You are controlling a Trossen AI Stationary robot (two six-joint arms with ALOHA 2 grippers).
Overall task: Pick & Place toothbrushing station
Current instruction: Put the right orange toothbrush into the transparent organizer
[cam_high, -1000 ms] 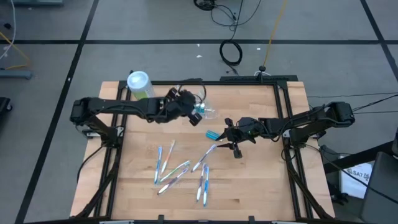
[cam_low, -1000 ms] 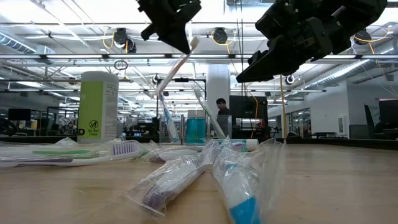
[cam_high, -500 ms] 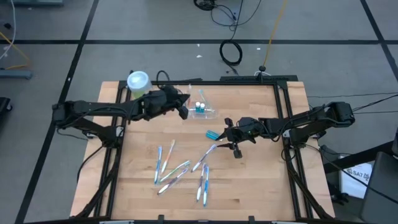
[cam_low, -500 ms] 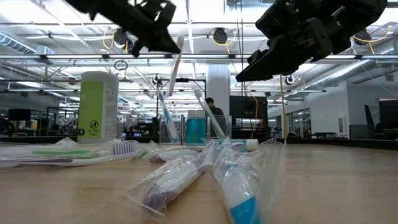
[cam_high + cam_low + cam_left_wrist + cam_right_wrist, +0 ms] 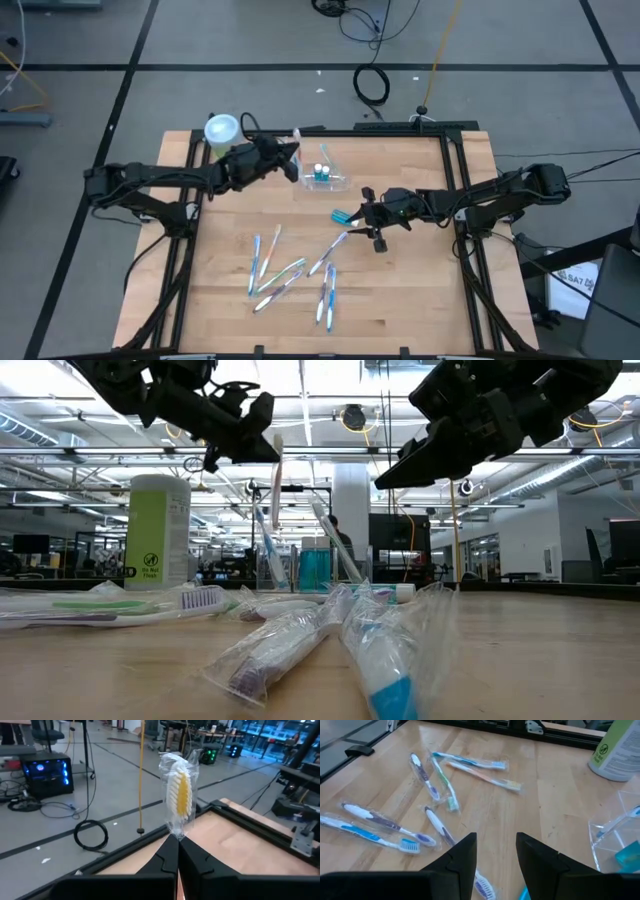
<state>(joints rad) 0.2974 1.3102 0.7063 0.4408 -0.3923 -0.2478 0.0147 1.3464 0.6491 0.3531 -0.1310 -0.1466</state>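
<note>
Standing toward the far middle of the wooden table, the toothbrushing station is a small clear plastic holder with upright slots, already carrying a couple of brushes and two white-capped teal bottles; the green-and-white canister sits well to its left at the far left corner. It looks light, thin-walled and smooth, so it would likely slide or tip under a sideways nudge, and the leaning brushes make it top-heavy; a squeeze across its flat outer walls, low down, seems the safest hold, and a gentle one, since the clear plastic could flex or crack. Just left of the station, raised off the table, the left gripper is pressed together on the handle of a wrapped toothbrush with yellow bristles, which stands upright in the left wrist view. That brush is stiff but its crinkly wrapper is slippery, so it may twist in the pinch as it goes into a slot. Right of centre, the right gripper hangs above the table with its fingers spread and nothing between them, close to the loose wrapped toothbrushes scattered across the near middle.
</note>
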